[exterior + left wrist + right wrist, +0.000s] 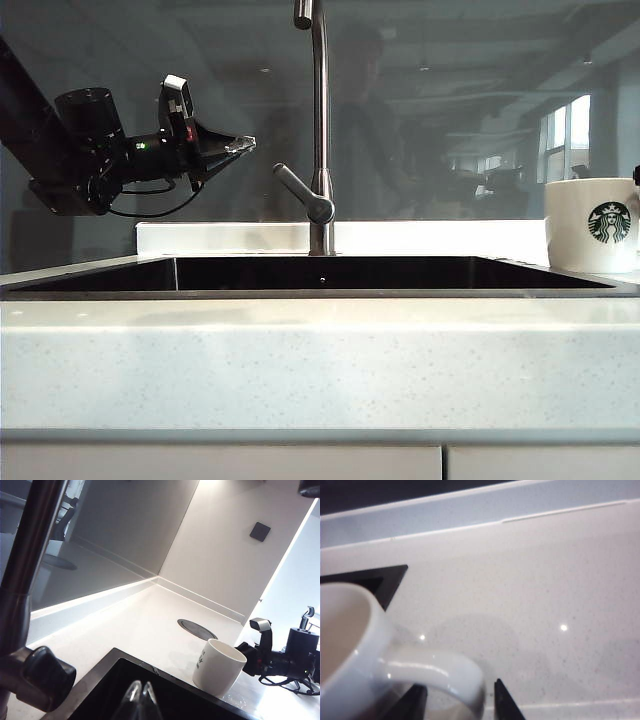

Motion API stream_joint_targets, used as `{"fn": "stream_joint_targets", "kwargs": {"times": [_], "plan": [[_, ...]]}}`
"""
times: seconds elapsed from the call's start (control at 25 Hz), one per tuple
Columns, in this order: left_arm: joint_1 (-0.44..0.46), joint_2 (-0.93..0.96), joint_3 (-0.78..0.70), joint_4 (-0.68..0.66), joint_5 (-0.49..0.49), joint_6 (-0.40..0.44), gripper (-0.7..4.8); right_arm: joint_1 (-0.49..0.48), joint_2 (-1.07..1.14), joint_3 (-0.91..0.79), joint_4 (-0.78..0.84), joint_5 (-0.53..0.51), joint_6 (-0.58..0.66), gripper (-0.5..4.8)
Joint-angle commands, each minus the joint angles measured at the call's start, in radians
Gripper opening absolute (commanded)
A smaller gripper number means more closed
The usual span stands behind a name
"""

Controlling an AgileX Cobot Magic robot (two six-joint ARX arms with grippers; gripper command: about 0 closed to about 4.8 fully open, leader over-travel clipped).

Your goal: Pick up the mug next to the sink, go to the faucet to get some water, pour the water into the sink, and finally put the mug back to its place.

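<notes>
Parted around the glossy curved handle, my right gripper (460,700) straddles the white ceramic mug (350,645) on speckled counter (545,605); left gripper (243,145) pinched on a small clear object, beside the steel faucet (320,130).

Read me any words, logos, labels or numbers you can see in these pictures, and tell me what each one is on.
Round green Starbucks siren logo, no legible lettering: on the mug, standing on the counter beside the sink.
Dark printed lines on the mug's other side, left wrist view: too small to read.
Nothing else is readable.

You're looking at a kitchen: pale speckled stone countertop (320,370), dark rectangular metal-rimmed sink (320,275), tall brushed-steel gooseneck faucet (320,130).
</notes>
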Motion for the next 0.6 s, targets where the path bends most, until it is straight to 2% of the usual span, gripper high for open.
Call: {"fn": "stream_joint_targets", "kwargs": {"times": [0.04, 0.2, 0.36, 0.4, 0.48, 0.52, 0.56, 0.6], "plan": [[0.005, -0.006, 0.002, 0.012, 0.003, 0.002, -0.03, -0.001, -0.031, -0.016, 0.006, 0.002, -0.003, 1.95], [0.006, -0.006, 0.002, 0.012, 0.002, 0.002, -0.03, -0.002, -0.129, -0.064, -0.017, 0.038, -0.003, 1.95], [0.006, -0.006, 0.002, 0.012, 0.003, 0.002, -0.03, 0.000, -0.213, -0.085, -0.122, 0.034, -0.003, 1.92], [0.006, -0.006, 0.002, 0.013, 0.003, 0.002, -0.05, 0.000, -0.246, -0.092, -0.155, 0.028, -0.002, 1.78], [0.011, -0.006, 0.002, 0.013, -0.009, 0.001, -0.05, 0.002, -0.294, -0.101, -0.191, 0.014, -0.002, 1.17], [0.015, -0.006, 0.002, 0.013, -0.047, -0.005, -0.05, 0.002, -0.341, -0.102, -0.222, 0.004, 0.001, 0.28], [0.024, -0.006, 0.002, 0.018, -0.084, -0.020, -0.04, 0.002, -0.373, -0.102, -0.247, -0.001, 0.001, -0.11], [0.027, -0.007, 0.002, 0.027, -0.116, -0.033, -0.04, 0.002, -0.399, -0.102, -0.267, -0.007, 0.001, -0.08]]}}
